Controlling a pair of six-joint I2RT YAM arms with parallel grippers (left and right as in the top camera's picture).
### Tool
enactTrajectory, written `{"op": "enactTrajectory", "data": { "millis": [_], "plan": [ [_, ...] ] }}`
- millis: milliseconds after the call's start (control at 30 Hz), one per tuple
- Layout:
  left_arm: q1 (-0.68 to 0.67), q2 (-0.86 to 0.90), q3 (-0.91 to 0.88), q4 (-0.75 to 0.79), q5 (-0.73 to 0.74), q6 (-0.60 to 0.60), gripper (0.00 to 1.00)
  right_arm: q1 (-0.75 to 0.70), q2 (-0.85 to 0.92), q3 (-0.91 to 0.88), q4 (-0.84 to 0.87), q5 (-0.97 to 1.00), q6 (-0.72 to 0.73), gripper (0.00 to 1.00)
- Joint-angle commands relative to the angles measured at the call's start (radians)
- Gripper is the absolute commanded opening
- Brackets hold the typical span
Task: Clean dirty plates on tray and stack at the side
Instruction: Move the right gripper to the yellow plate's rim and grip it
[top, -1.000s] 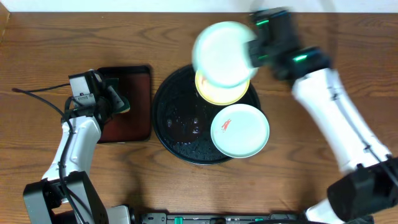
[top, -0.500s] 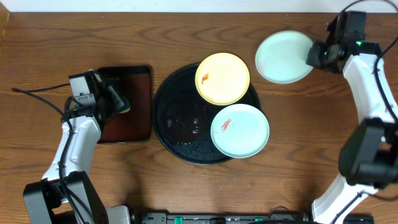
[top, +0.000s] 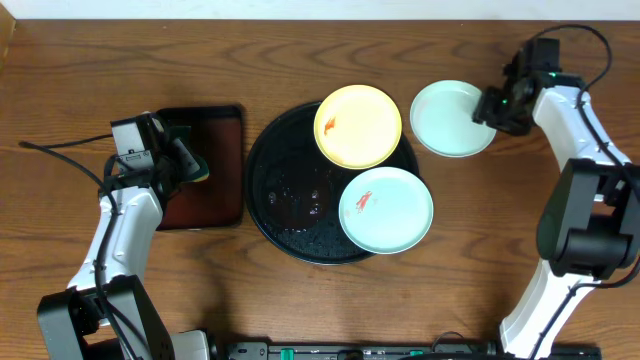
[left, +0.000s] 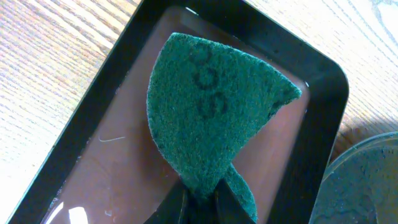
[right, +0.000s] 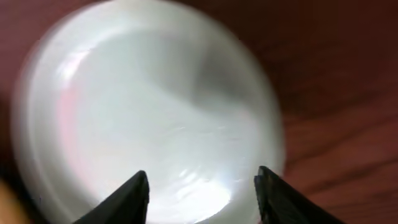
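Note:
A black round tray (top: 290, 195) holds a pale yellow plate (top: 358, 125) and a mint-white plate (top: 386, 210), each with a red-orange smear. A second mint-white plate (top: 452, 118) (right: 149, 106) lies flat on the wood right of the tray. My right gripper (top: 492, 108) (right: 202, 186) is at that plate's right rim, jaws spread, fingers (right: 127, 199) apart over the plate. My left gripper (left: 200, 202) is shut on a green scouring pad (left: 211, 124), held above the small reddish-brown tray (top: 205, 165) (left: 124, 162).
The reddish-brown rectangular tray sits left of the black tray and holds a film of liquid. The black tray's left half looks wet. Bare wood surrounds both trays.
The right gripper carried the mint-white plate from above the tray to the table on the right, set it down and opened. The left arm has not moved.

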Motion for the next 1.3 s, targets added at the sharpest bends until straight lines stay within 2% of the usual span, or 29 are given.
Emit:
{"op": "enactTrajectory", "data": {
  "millis": [0,167,400,733,767,867,933,1000,1067,1167,1267],
  "plan": [
    [0.004,-0.003,0.001,0.000,-0.001,-0.002,0.07,0.106,-0.134,0.007,0.022,-0.076,-0.010,0.58],
    [0.004,-0.003,0.001,0.000,-0.001,-0.002,0.08,0.279,-0.143,0.005,0.095,-0.036,-0.006,0.70],
    [0.004,-0.003,0.001,-0.002,-0.001,-0.002,0.07,0.433,-0.016,0.005,0.084,0.232,0.108,0.65],
    [0.004,-0.003,0.001,-0.004,-0.001,-0.002,0.07,0.464,0.037,0.005,0.089,0.352,0.100,0.62],
    [0.004,-0.003,0.001,-0.004,-0.001,-0.002,0.07,0.462,0.037,0.005,0.093,0.350,0.087,0.59],
    [0.004,-0.003,0.001,-0.004,-0.001,-0.002,0.07,0.459,0.040,0.005,0.101,0.337,0.075,0.38],
    [0.004,-0.003,0.001,-0.004,-0.001,-0.002,0.07,0.459,0.047,0.005,0.107,0.322,0.074,0.35],
    [0.004,-0.003,0.001,-0.004,-0.001,-0.002,0.08,0.459,0.059,0.005,0.112,0.306,0.072,0.40],
    [0.004,-0.003,0.001,-0.004,-0.001,-0.002,0.08,0.459,0.069,0.005,0.113,0.306,0.072,0.35],
    [0.004,-0.003,0.001,-0.004,-0.001,-0.002,0.07,0.459,0.070,0.005,0.112,0.306,0.072,0.01],
    [0.004,-0.003,0.001,-0.004,-0.001,-0.002,0.07,0.459,0.059,0.016,0.108,0.304,0.072,0.01]
  ]
}}
